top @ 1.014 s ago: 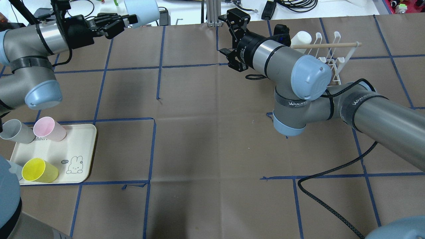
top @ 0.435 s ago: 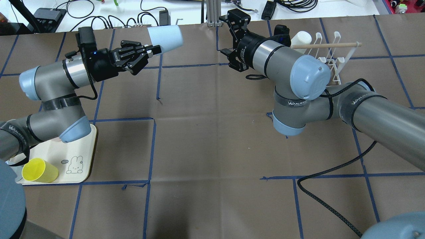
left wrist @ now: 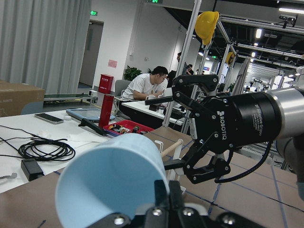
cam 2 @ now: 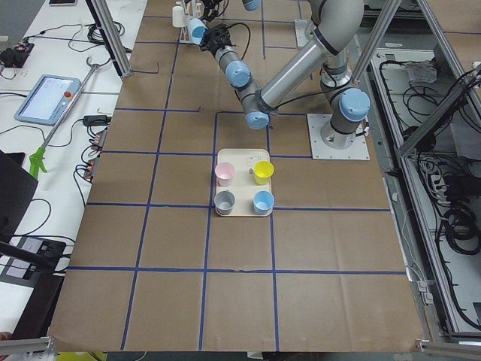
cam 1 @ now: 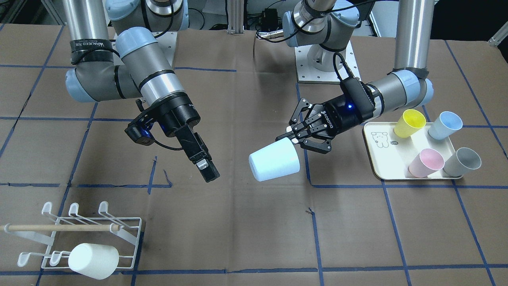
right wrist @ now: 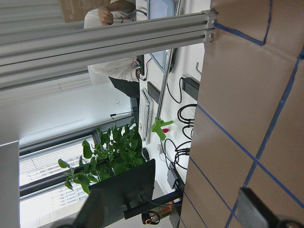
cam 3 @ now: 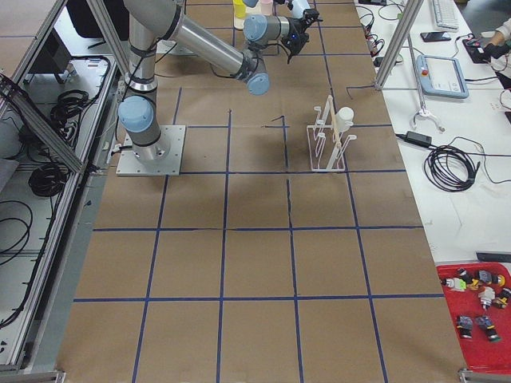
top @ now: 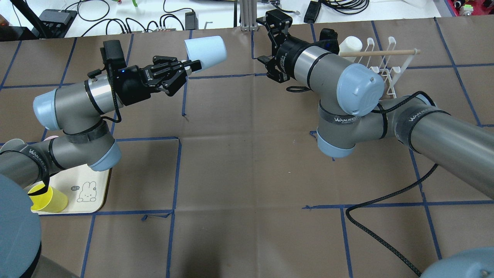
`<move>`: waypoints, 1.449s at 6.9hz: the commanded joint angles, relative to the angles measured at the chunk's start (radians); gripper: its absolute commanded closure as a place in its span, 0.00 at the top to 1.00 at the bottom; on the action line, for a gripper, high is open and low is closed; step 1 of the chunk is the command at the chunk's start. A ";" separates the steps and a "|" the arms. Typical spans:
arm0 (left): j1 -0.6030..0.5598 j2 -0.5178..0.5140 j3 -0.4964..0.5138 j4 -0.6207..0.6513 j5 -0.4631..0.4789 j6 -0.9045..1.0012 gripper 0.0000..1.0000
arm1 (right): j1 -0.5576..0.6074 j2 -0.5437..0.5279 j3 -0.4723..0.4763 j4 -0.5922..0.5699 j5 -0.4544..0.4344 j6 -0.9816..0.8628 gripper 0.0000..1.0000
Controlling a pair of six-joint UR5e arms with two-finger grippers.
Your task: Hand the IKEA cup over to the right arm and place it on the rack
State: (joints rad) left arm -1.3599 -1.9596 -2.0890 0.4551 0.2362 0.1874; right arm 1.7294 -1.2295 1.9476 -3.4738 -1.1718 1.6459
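The IKEA cup is light blue and hangs on its side in the air, with my left gripper shut on its rim. The front-facing view shows this cup with its base towards my right gripper, which stands open a short gap away. From the left wrist view the cup fills the foreground, and the right gripper faces it with its jaws spread. The white wire rack with a wooden dowel sits near the table's long edge and carries a white cup. Behind the right arm the rack is partly hidden.
A cream tray holds a yellow cup, a blue cup, a pink cup and a grey cup. A black cable lies on the brown paper by the right arm. People sit at desks beyond the table.
My left arm has swung the blue cup right and forward, from the far left edge towards the right gripper. The right gripper has hardly moved.
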 commanded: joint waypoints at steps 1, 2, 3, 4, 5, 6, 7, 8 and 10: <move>-0.044 -0.004 0.018 0.019 0.063 -0.051 0.00 | 0.024 0.002 -0.004 0.002 -0.017 0.000 0.99; -0.045 -0.008 0.033 0.019 0.063 -0.057 0.00 | 0.030 0.013 -0.004 0.002 -0.019 0.002 0.99; -0.045 -0.011 0.034 0.020 0.063 -0.057 0.00 | 0.035 0.022 -0.006 0.004 -0.017 0.002 0.99; -0.045 -0.012 0.034 0.020 0.063 -0.057 0.00 | 0.041 0.031 -0.007 0.004 -0.017 0.002 0.99; -0.045 -0.013 0.034 0.020 0.063 -0.057 0.00 | 0.054 0.033 -0.027 0.005 -0.019 0.003 0.99; -0.045 -0.013 0.032 0.020 0.063 -0.057 0.00 | 0.058 0.038 -0.038 0.015 -0.019 0.003 0.99; -0.045 -0.013 0.032 0.020 0.061 -0.057 0.00 | 0.061 0.045 -0.045 0.015 -0.019 0.003 0.99; -0.045 -0.012 0.032 0.020 0.061 -0.057 0.00 | 0.065 0.048 -0.047 0.016 -0.019 0.003 0.99; -0.045 -0.012 0.032 0.020 0.061 -0.060 0.00 | 0.091 0.057 -0.071 0.019 -0.046 0.005 0.99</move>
State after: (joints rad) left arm -1.4051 -1.9714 -2.0570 0.4755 0.2976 0.1283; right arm 1.8069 -1.1780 1.8887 -3.4570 -1.2043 1.6494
